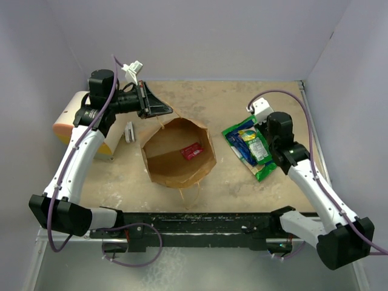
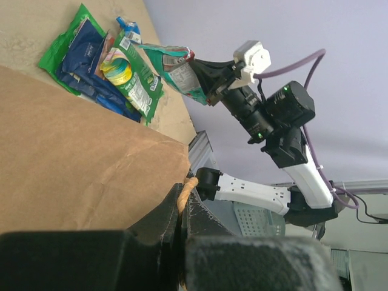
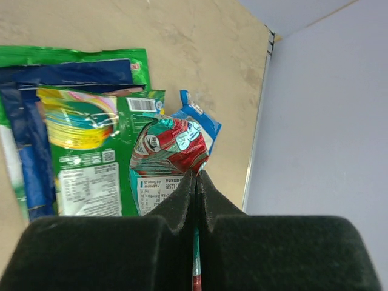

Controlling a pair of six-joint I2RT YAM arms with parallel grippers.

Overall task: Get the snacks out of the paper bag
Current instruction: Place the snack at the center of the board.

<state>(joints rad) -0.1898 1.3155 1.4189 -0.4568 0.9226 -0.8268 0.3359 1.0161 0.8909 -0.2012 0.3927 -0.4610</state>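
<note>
The brown paper bag (image 1: 177, 159) stands open mid-table, with a small red packet (image 1: 193, 151) on its floor. My left gripper (image 1: 162, 111) is shut on the bag's twisted handle (image 2: 188, 187) at the far rim; the jaws (image 2: 182, 203) pinch the cord beside the bag wall (image 2: 79, 163). My right gripper (image 1: 265, 134) is shut on the teal-red-white packet (image 3: 170, 153), holding it just above the snack pile (image 1: 248, 147). The pile holds a green-white packet (image 3: 91, 159), a dark blue one (image 3: 33, 127) and a small blue one (image 3: 204, 122). The held packet also shows in the left wrist view (image 2: 173, 65).
A cream cylinder with an orange end (image 1: 71, 121) lies at the far left. A small white block (image 1: 129, 131) stands between it and the bag. Lavender walls close in the back and both sides; the table's right edge (image 3: 257, 121) runs close to the pile.
</note>
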